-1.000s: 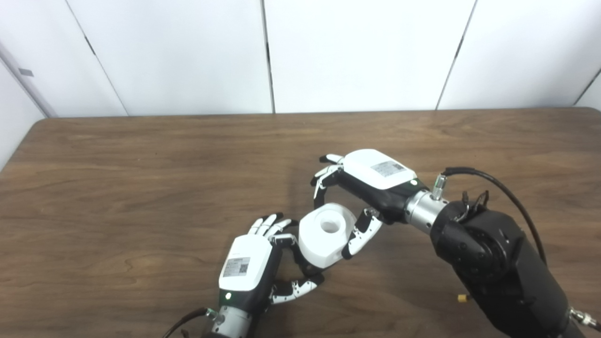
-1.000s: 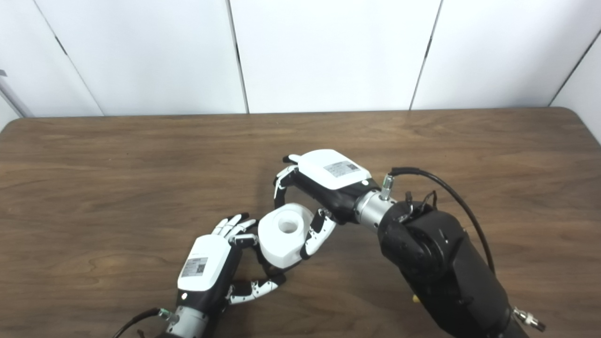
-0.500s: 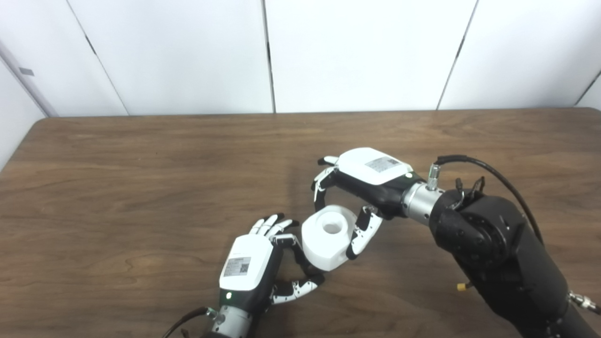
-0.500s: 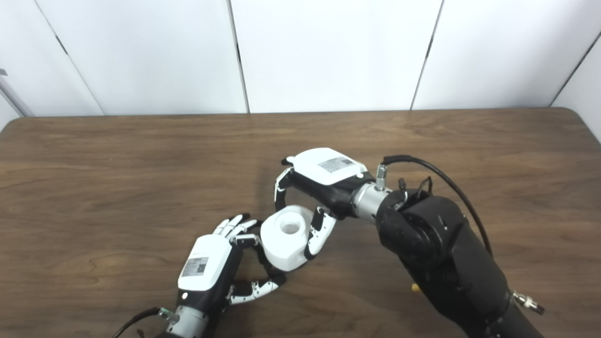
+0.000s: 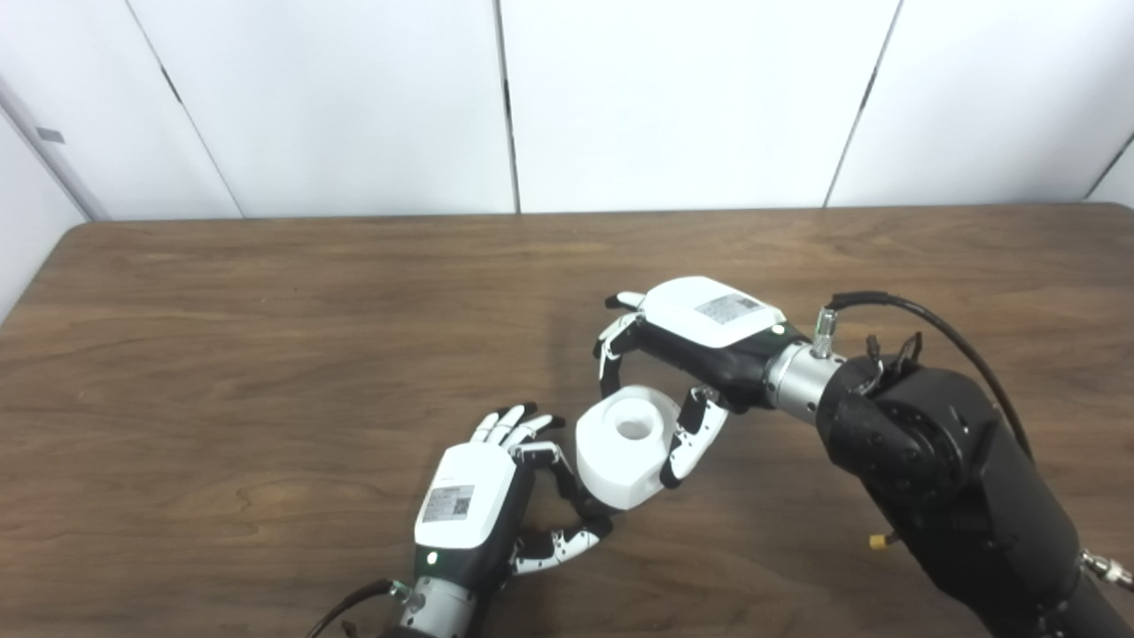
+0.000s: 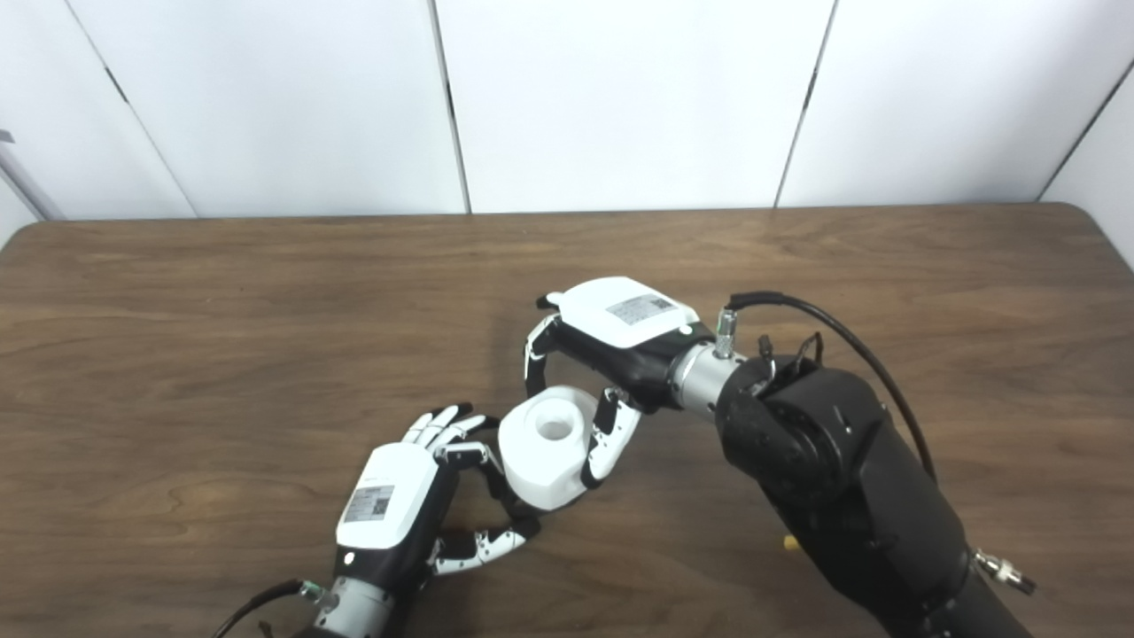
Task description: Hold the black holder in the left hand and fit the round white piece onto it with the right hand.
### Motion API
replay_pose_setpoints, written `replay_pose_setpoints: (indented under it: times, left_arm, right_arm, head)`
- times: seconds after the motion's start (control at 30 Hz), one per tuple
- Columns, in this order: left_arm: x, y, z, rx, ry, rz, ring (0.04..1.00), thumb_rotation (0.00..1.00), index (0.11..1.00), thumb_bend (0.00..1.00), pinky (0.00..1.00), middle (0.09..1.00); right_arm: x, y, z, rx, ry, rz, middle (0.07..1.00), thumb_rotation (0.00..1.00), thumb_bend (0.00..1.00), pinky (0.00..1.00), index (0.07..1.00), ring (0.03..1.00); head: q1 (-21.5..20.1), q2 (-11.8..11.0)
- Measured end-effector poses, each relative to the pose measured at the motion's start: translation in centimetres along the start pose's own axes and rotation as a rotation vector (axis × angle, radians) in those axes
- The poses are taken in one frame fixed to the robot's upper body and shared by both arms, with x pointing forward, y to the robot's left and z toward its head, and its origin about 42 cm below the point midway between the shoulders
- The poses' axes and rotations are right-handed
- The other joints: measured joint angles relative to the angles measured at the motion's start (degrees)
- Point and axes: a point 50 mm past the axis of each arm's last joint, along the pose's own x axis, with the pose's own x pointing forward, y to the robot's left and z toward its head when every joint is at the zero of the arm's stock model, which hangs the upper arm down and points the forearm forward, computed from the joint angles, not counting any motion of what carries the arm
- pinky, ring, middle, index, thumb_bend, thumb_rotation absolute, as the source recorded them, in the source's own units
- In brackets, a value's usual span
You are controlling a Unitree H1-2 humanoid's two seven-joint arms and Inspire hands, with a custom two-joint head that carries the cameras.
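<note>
The round white piece (image 5: 625,450), thick with a hole in its top, hangs tilted just above the table near the front centre. My right hand (image 5: 700,341) is around it, fingers over the far side and thumb (image 5: 692,438) on the right side. My left hand (image 5: 474,496) sits to its lower left, fingers curled around the black holder (image 6: 507,493). Only a dark stem of the holder shows, between that hand and the white piece's underside. The white piece rests against the holder's top end; whether it is seated I cannot tell.
The brown wooden table (image 5: 266,337) runs back to a white panelled wall. A small yellow bit (image 5: 875,540) sticks out from my right forearm. A black cable (image 5: 930,332) loops over the right wrist.
My right hand has moved the white piece slightly to the right and a little lower, tilting it somewhat. The left hand has stayed where it was.
</note>
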Motion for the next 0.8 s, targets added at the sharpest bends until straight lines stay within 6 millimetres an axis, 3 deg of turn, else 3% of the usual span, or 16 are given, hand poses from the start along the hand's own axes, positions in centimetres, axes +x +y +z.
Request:
replay_pose_setpoints:
  times: [0.8]
  left_arm:
    - [0.00, 0.04, 0.00, 0.000, 0.002, -0.001, 0.921, 0.04, 0.490, 0.52, 0.94, 0.834]
  right_arm:
    - [-0.23, 0.92, -0.16, 0.022, 0.018, -0.050, 0.779, 0.13, 0.52, 0.81, 0.483, 0.941]
  head:
    - [0.09, 0.44]
